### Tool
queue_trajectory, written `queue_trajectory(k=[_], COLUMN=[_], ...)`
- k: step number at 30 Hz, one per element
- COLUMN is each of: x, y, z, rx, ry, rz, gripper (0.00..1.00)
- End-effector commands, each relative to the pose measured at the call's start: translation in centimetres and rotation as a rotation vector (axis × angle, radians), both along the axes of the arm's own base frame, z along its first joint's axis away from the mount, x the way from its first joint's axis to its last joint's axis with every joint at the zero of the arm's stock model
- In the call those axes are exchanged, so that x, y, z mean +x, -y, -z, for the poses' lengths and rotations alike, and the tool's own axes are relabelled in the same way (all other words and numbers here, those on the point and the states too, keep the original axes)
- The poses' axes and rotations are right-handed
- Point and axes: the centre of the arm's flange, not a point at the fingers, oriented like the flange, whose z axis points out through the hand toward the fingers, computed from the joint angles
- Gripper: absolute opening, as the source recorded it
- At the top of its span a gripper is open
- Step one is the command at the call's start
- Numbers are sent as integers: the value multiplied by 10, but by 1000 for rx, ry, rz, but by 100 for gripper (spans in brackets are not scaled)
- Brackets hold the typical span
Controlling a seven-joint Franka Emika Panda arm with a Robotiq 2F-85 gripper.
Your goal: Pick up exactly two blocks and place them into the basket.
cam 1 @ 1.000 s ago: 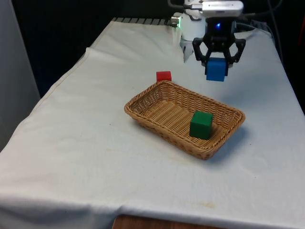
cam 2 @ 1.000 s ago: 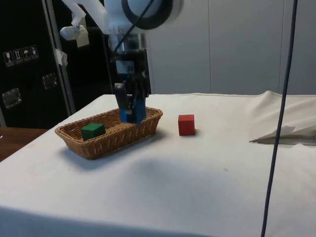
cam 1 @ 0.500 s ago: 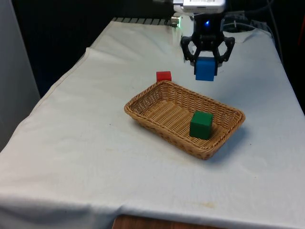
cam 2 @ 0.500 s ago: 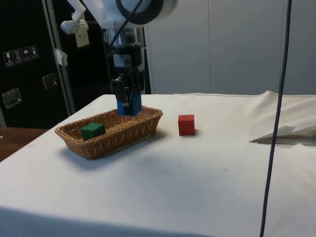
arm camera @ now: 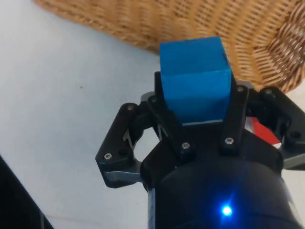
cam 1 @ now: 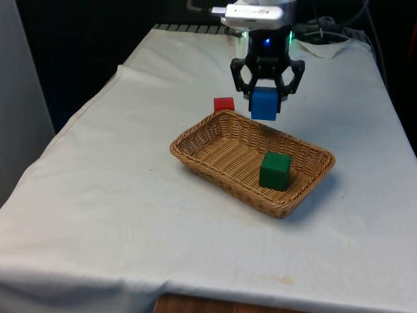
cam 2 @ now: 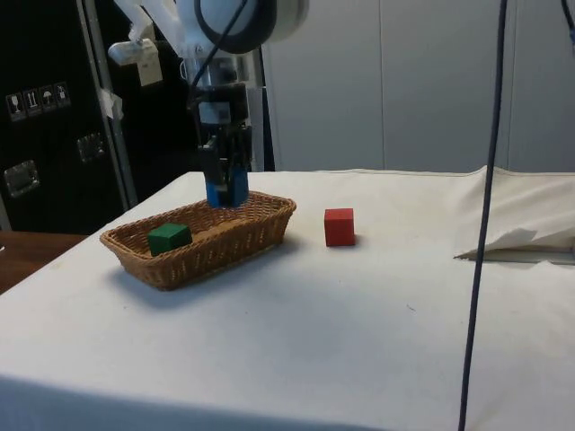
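Gripper (cam 2: 226,184) clamps 1 blue block (cam 2: 226,189) above basket (cam 2: 202,244); 1 green block (cam 2: 168,238) inside, red block (cam 2: 339,226) beside.

The black two-finger tool (cam 1: 265,99) grips the sides of the blue cube-shaped block (cam 1: 264,105) in the front view. In the side view the block (cam 2: 225,189) shows only partly between the fingers.

In the wrist view the tool (arm camera: 198,119) leaves the block's (arm camera: 194,76) near face in view, but masks all but a sliver of the small red cube-shaped block (arm camera: 263,131). The woven wicker rectangular basket (arm camera: 200,24) is cut off by the frame edge there.

In the side view the basket's near wall (cam 2: 180,260) hides the lower part of the green cube-shaped block (cam 2: 168,238).

In the front view the basket's rim (cam 1: 218,116) hides the red block's (cam 1: 223,104) base at 6 o'clock.

The white-clothed table (cam 1: 117,215) is cut off at the frame's lower edge.
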Motion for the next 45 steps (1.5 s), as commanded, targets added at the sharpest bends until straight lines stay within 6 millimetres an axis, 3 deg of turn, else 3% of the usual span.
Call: queue_trajectory(k=[1,17,33,39,45], x=[2,19,25,25,25], y=[2,32,51,56,59], z=[0,18,68,68,68], rx=[8,-32,-36,-32,-42], ry=[-5,-10,-18,-18,-23], rz=[-6,-51,-113,-117,-114], gripper=[1,1,1,1,56])
